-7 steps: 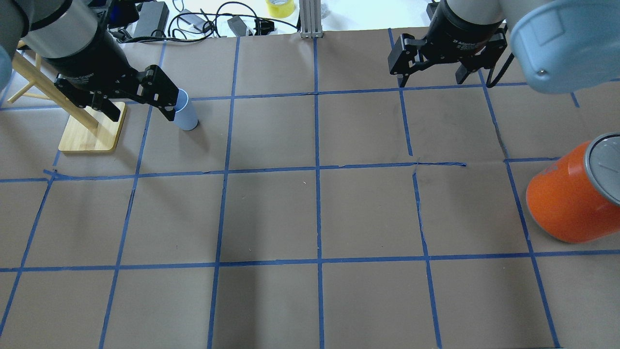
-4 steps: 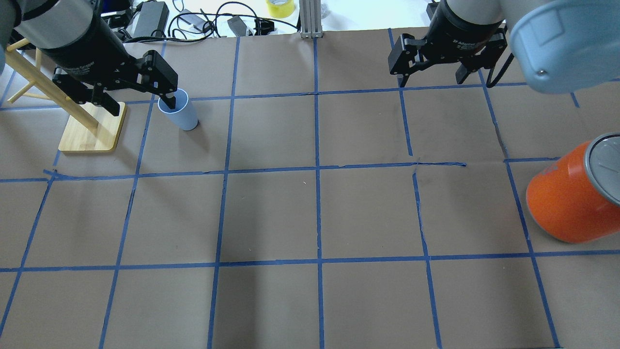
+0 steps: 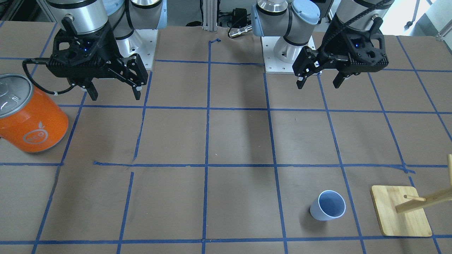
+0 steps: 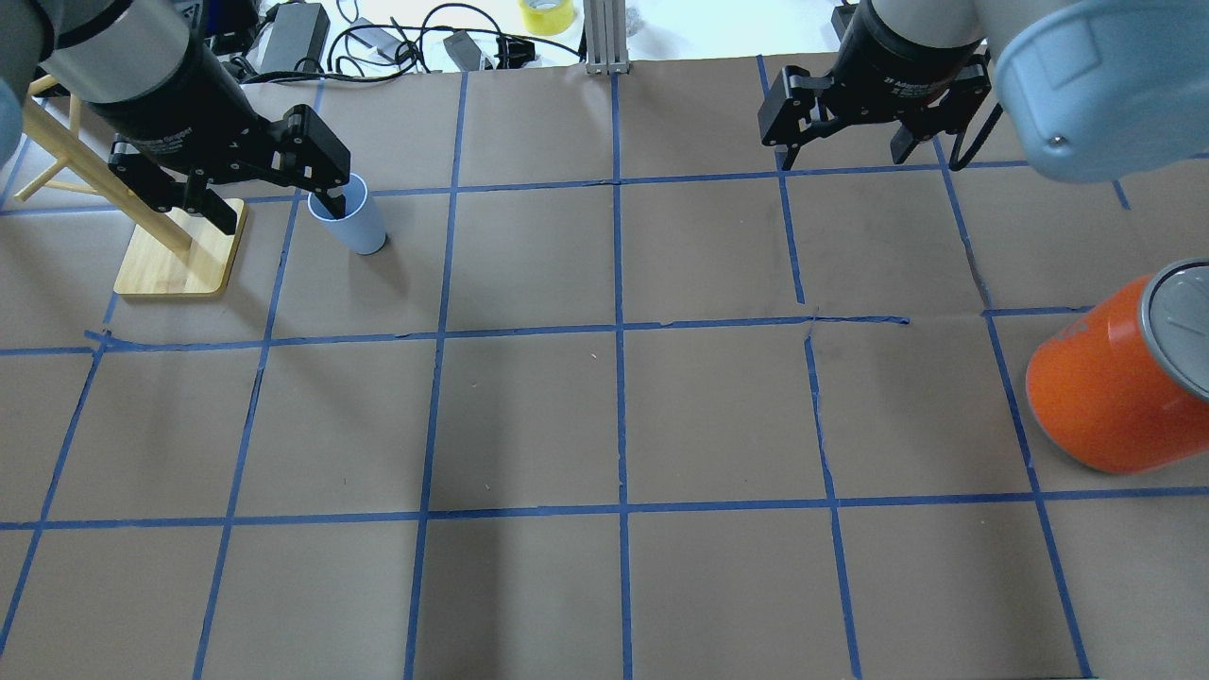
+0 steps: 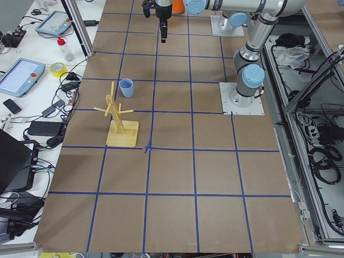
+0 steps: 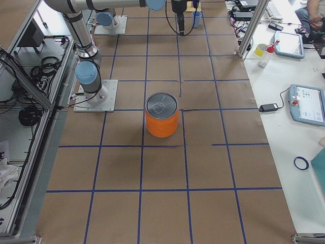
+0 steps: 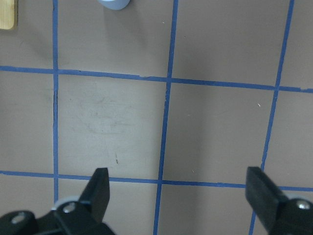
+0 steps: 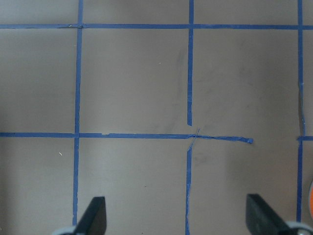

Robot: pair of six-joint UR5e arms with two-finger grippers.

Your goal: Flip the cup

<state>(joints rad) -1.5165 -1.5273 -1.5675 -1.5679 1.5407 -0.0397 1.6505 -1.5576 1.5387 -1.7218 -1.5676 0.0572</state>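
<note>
The pale blue cup [image 3: 327, 210] stands upright, rim up, next to the wooden rack; it also shows in the overhead view [image 4: 357, 227] and at the top edge of the left wrist view [image 7: 113, 4]. My left gripper [image 4: 276, 212] is open and empty, held high above the table; in the overhead view one fingertip overlaps the cup's rim, but the front view [image 3: 319, 81] shows it well clear of the cup. My right gripper [image 4: 841, 156] is open and empty, raised over the table's far right part [image 3: 114, 92].
A large orange can [image 4: 1115, 387] with a silver top stands on the right part of the table. A wooden peg rack on a square base [image 4: 179, 253] stands just left of the cup. Blue tape lines grid the brown table.
My left gripper has barely moved. The cup and the right arm have not moved.
</note>
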